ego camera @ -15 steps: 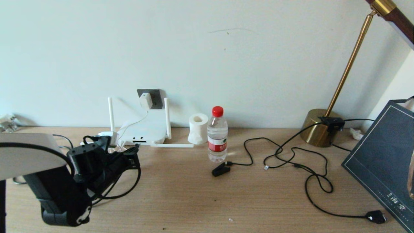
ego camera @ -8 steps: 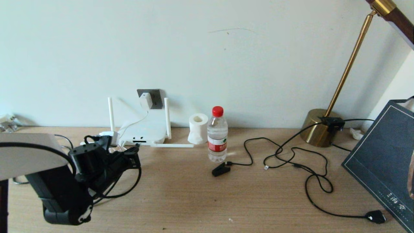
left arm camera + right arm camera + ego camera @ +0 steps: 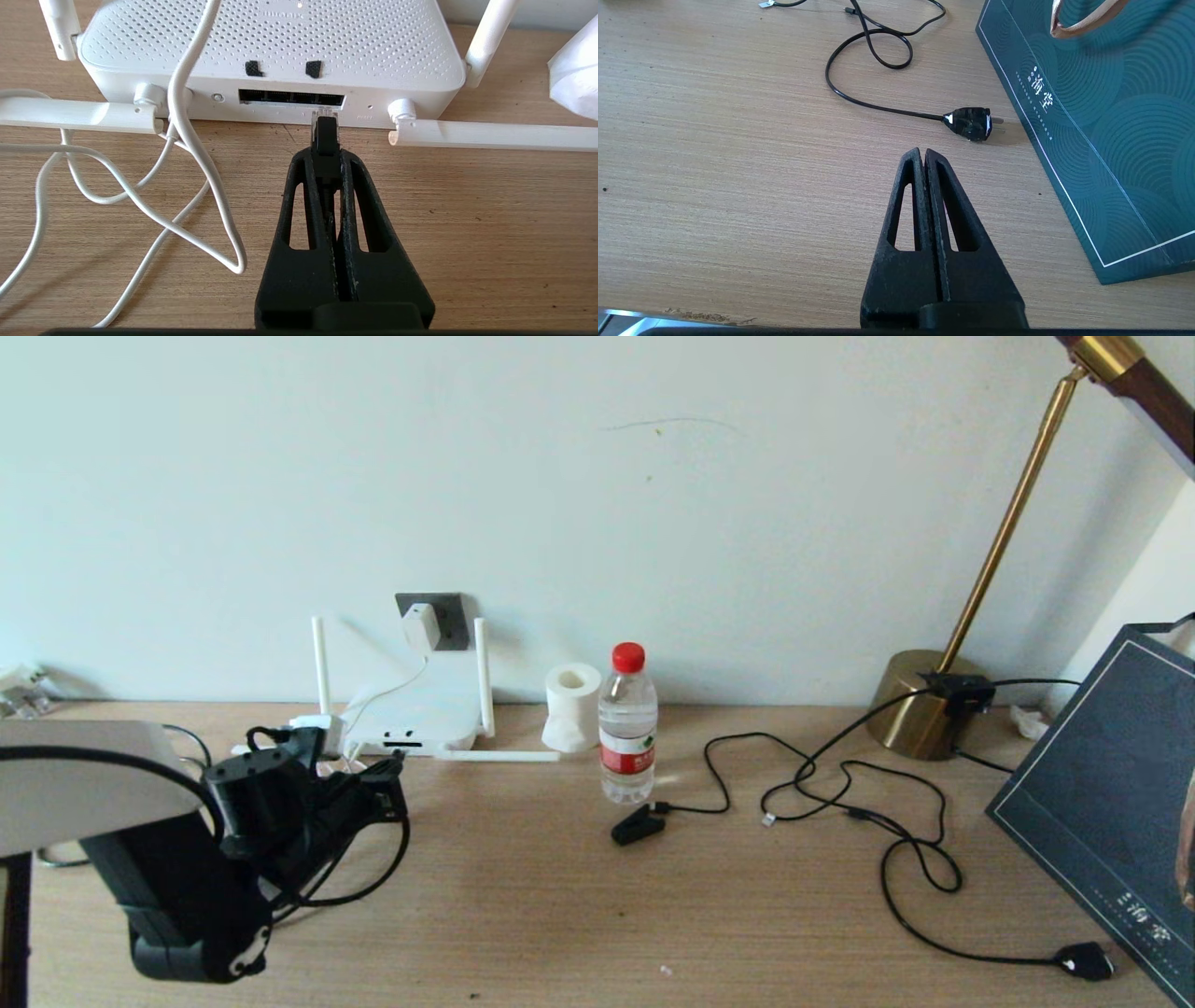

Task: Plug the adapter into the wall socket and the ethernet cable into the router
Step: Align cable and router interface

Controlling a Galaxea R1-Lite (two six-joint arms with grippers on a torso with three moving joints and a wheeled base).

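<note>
Both left gripper (image 3: 325, 135) fingers stay pressed shut on the ethernet cable (image 3: 325, 140), whose clear tip has crept just before the router (image 3: 271, 42) port row, not yet inserted.

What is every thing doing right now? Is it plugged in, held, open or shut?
adapter: plugged into the wall socket.
ethernet cable: held, clear tip at the router's port slot, not clearly in.
router: flat on the desk, slot facing the gripper.
left gripper: shut on the ethernet cable.
right gripper: shut, empty, above the desk.
water bottle: upright, red cap on.
black plug: lying unplugged.
</note>
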